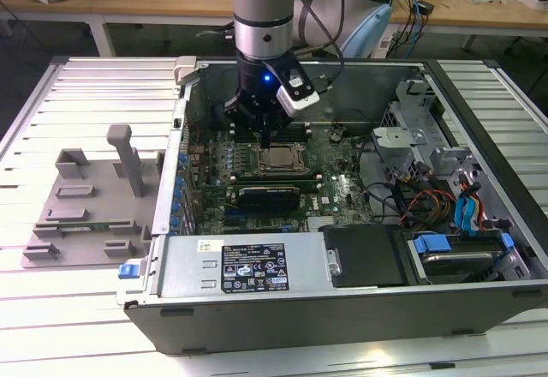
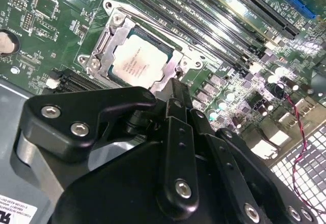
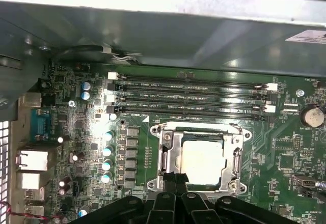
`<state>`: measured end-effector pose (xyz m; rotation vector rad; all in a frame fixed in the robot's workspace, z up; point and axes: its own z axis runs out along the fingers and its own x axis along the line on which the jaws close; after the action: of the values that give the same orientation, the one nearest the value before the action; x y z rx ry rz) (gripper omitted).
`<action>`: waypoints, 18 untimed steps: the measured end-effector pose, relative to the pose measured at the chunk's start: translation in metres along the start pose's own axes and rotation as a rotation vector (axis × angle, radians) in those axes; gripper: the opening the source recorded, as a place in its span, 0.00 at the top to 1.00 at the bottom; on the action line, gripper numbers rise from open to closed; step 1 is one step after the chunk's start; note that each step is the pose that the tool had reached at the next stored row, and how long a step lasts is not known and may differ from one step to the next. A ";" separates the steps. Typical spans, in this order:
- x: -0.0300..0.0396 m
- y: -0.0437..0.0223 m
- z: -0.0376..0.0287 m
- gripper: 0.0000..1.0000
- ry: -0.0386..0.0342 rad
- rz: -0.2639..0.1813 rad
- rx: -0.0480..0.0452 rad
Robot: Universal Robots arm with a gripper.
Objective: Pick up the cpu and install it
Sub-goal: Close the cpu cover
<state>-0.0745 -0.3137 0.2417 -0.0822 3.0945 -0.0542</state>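
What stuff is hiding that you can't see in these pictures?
1. First wrist view: one edge of the cpu, covered by the shut fingers.
2. Second wrist view: one cpu corner, and whether the gripper touches it, covered by the gripper's own black body.
3. Exterior view: the motherboard just behind the socket frame, blocked by the arm.
4. Every view: the cpu's underside, since it lies flat in the socket frame.

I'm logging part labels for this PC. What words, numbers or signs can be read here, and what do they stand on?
Nothing is legible enough to quote.
black label on the silver power supply, exterior view: print too small.
cpu top, second wrist view: faint engraving, blurred.
White lettering beside the memory slots, first wrist view: too small.
white label on the case wall, first wrist view: blurred.
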 end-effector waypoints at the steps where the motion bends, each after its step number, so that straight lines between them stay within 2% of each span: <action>1: 0.0000 0.0000 -0.0001 0.89 0.0000 0.000 0.0002; 2: 0.0000 0.0000 -0.0001 0.89 0.0001 0.000 0.0003; 8: -0.0144 -0.0008 0.0006 0.89 0.0002 0.000 0.0003; 12: -0.0262 -0.0014 0.0011 0.89 0.0001 0.000 0.0003; 14: -0.0363 -0.0020 0.0016 0.89 0.0002 0.000 0.0003; 15: -0.0366 -0.0020 0.0009 0.89 0.0002 0.000 0.0004; 16: -0.0367 -0.0021 -0.0018 0.89 0.0002 0.000 0.0005; 18: -0.0372 -0.0025 -0.0134 0.89 0.0002 0.000 0.0006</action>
<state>-0.0379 -0.3137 0.2569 -0.0820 3.0947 -0.0551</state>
